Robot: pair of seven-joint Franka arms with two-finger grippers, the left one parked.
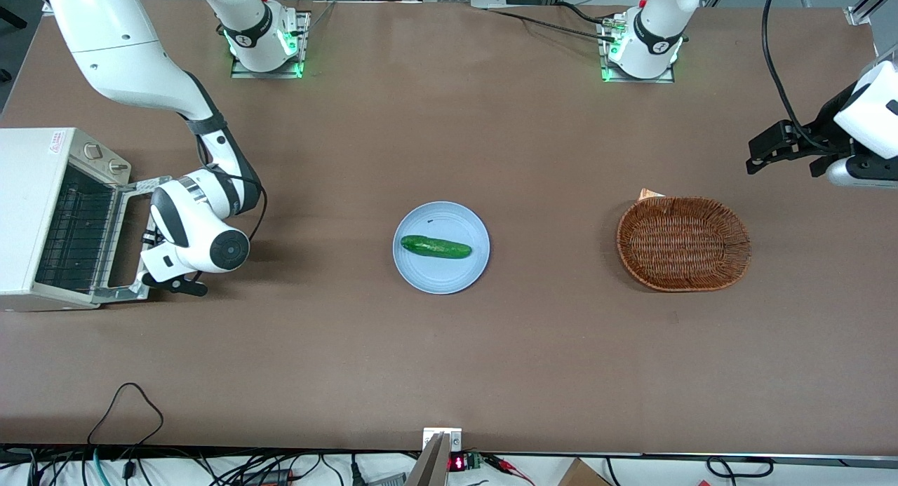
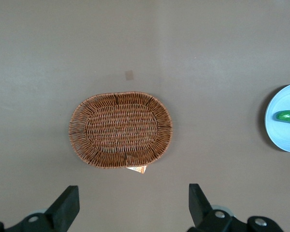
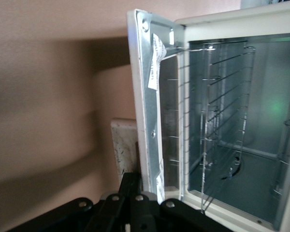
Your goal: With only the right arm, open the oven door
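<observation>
One gripper (image 1: 149, 242) at lowered oven door (image 1: 130, 242) outer edge.

The claw (image 1: 144, 244) sits at the oven door (image 1: 130, 244), swung down in front of the oven (image 1: 42, 219); the plate (image 1: 440, 275) holding a cucumber (image 1: 436, 247) lies on the bench (image 1: 449, 360), near the middle.
</observation>
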